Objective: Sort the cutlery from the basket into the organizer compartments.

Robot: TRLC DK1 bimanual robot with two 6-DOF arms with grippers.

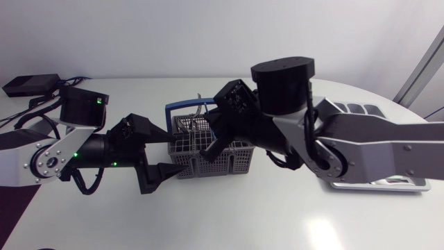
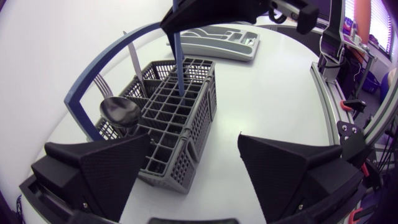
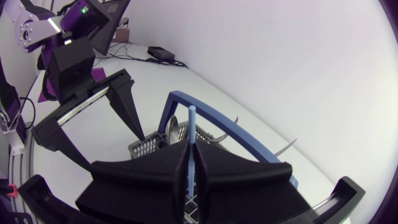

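White tabletop: our right gripper pinches a slim blue utensil upright over the grey lattice basket; our left gripper gapes empty alongside.

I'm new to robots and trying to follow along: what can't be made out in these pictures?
Blue-handled piece in the right gripper: its working end is hidden down in the basket in all views.
Organizer: head view, mostly under the right arm; left wrist view, too small to judge its compartments.
Other cutlery: head view, only partly covered by the right gripper; a count is impossible.
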